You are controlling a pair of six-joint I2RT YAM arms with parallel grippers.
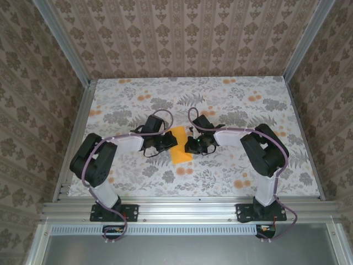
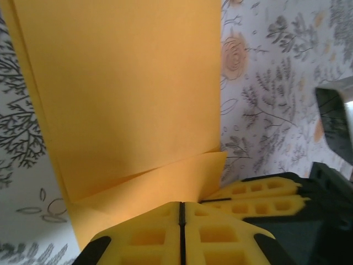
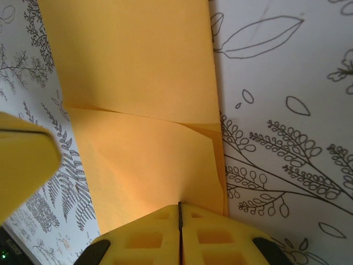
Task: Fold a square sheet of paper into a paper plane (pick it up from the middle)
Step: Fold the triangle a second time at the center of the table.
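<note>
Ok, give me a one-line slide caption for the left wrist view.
Left gripper, shut, tips at the edge of the folded orange paper lying on the flower-print table.

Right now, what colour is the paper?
Plain bright orange paper; the left wrist view shows it best.

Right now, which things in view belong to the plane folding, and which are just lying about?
For the job:
orange paper, partly folded
left gripper and right gripper, both shut, tips at the paper

Just surroundings:
floral table cover
patterned walls
metal frame
</note>
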